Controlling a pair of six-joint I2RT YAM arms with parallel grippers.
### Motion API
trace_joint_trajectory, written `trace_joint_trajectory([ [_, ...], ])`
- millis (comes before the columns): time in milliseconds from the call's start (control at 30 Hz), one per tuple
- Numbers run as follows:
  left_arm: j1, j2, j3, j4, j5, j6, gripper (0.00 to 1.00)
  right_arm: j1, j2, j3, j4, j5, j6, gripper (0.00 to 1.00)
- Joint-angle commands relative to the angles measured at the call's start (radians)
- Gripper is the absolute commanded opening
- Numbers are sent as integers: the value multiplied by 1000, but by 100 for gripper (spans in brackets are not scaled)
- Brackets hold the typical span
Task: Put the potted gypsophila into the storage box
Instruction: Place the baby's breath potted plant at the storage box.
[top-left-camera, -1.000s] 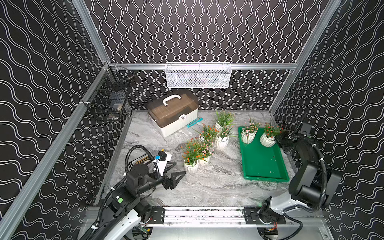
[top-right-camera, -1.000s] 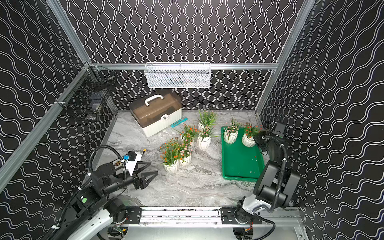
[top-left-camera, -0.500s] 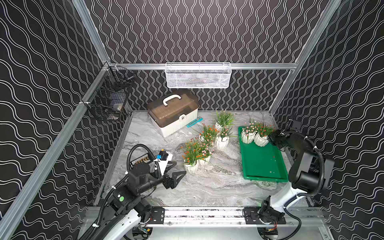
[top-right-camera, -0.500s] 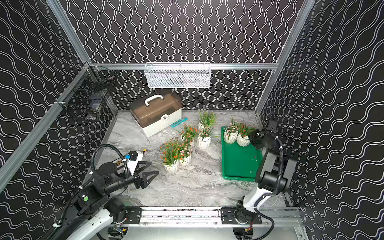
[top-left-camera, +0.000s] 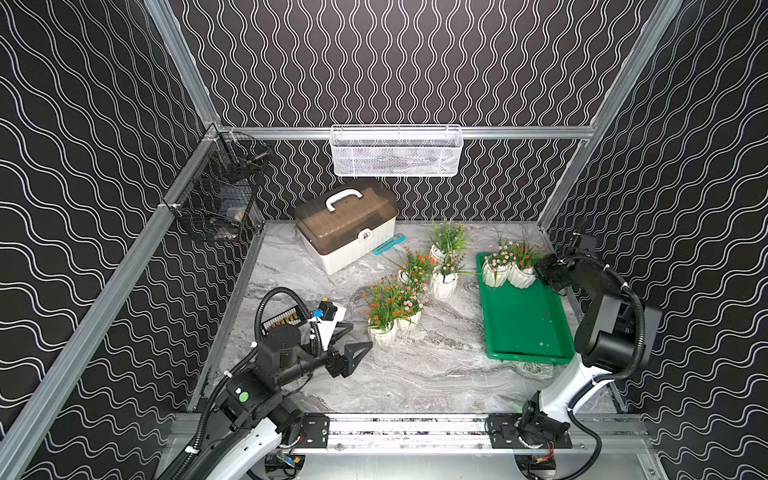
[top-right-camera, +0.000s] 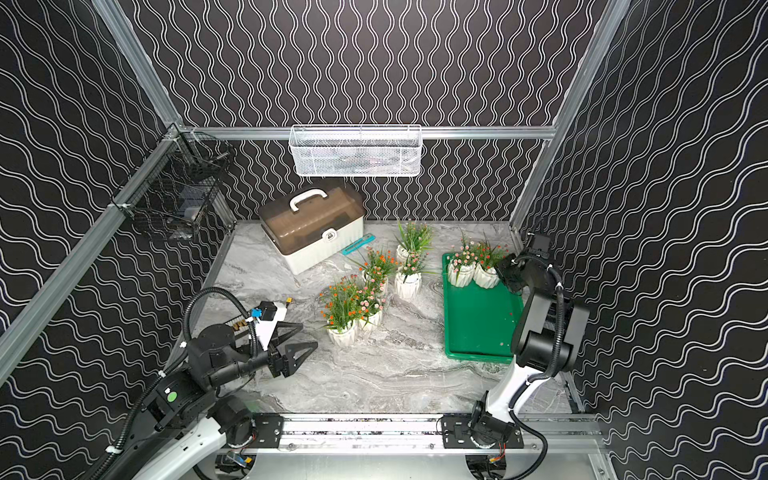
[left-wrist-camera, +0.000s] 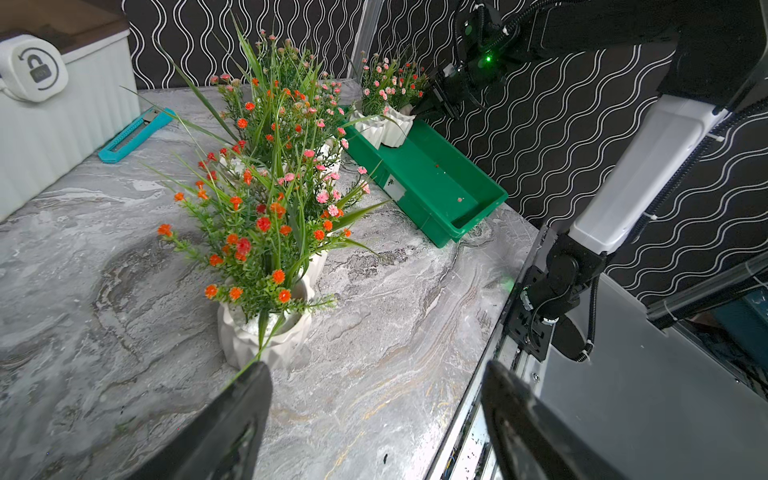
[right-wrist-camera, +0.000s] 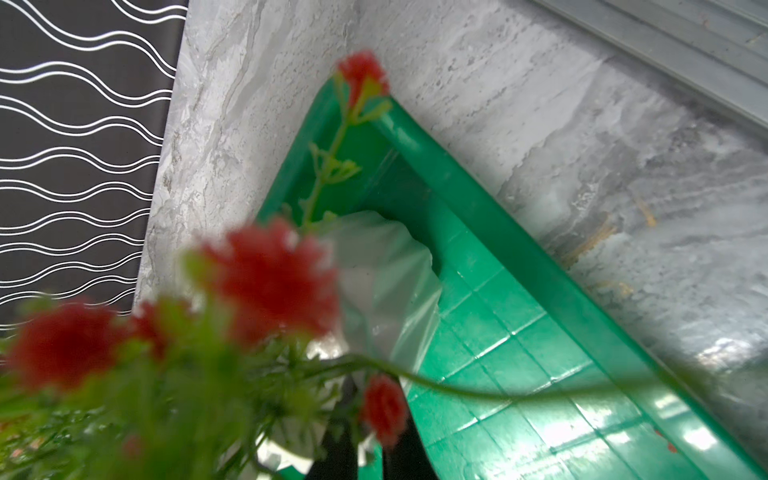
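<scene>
The green storage box (top-left-camera: 524, 332) lies at the right of the marble table. At its far end stand two potted gypsophila side by side: a pink-flowered one (top-left-camera: 495, 274) and an orange-flowered one (top-left-camera: 523, 276). My right gripper (right-wrist-camera: 370, 453) is shut on the rim of the orange-flowered pot (right-wrist-camera: 386, 282), which sits low inside the box (right-wrist-camera: 498, 316). Several more potted gypsophila (top-left-camera: 381, 334) cluster mid-table. My left gripper (top-left-camera: 361, 335) hovers open and empty just left of the nearest orange pot (left-wrist-camera: 266, 336), one finger (left-wrist-camera: 249, 399) close to a hanging leaf.
A white case with a brown lid (top-left-camera: 347, 226) and a teal utility knife (top-left-camera: 389, 244) lie at the back. A white mesh basket (top-left-camera: 397, 151) hangs on the back wall and a black wire basket (top-left-camera: 216, 203) on the left wall. A small black case with brass-coloured pieces sits beside the left arm.
My right gripper has carried the orange-flowered pot leftward along the far end of the box until it stands against the pink-flowered pot. The left arm has barely moved.
</scene>
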Motion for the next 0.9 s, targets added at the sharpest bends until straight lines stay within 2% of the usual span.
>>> trace_joint_trajectory([
  [0,2,-1,8,19,-7,10,83,5,13,19,20,-4,6,6],
  [233,2,5,13,13,-5,10,83,6,18,13,22,-7,3,15],
  [400,2,-2,11,13,-8,10,83,5,9,18,12,-24,1,27],
  [500,3,-6,11,13,-10,10,83,5,-22,12,-3,-21,0,28],
  [733,3,-5,13,11,-8,8,83,5,-236,-96,-17,20,-6,31],
  [867,3,-1,13,11,-1,7,83,3,-374,-150,-33,-2,-20,35],
])
